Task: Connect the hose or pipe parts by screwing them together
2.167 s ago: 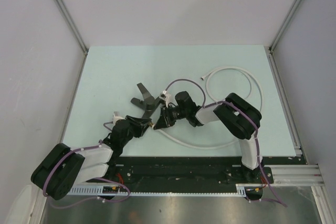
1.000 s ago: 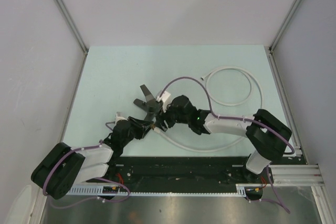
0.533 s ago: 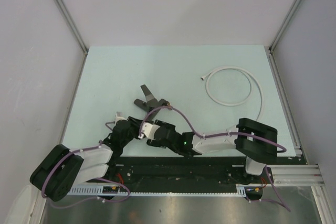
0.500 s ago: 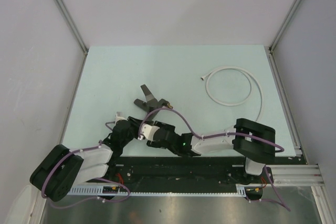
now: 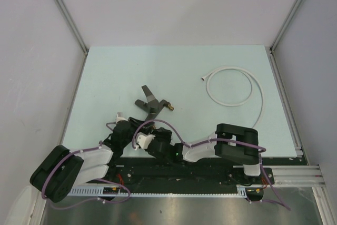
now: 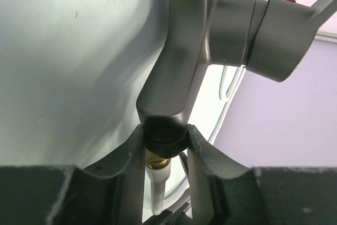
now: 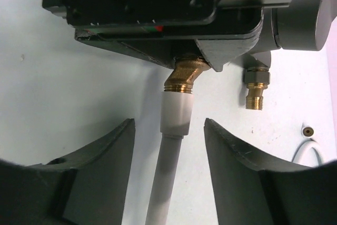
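Note:
The dark grey T-shaped tap fitting (image 5: 150,103) lies left of the table's middle, lever pointing away. My left gripper (image 6: 166,135) is shut on the fitting's (image 6: 184,67) dark near end. From that end a brass thread (image 7: 184,77) runs into the white connector of the hose (image 7: 176,114). My right gripper (image 7: 168,125) is open, one jaw on each side of that connector, touching neither side. In the top view the right gripper (image 5: 149,133) sits beside the left gripper (image 5: 126,130) at the table's near edge. The hose (image 5: 247,73) loops at the back right.
A second, free brass threaded end (image 7: 256,90) of the fitting points toward the right. The hose's free end (image 5: 204,79) lies on the pale green table (image 5: 116,72). The folded right arm (image 5: 234,143) lies along the near edge. Grey walls enclose the table on three sides.
The right arm has swung back and folded low along the near edge. Its gripper has moved from the fitting's right side to the near side. Its jaws have opened wider. The left arm has stayed still.

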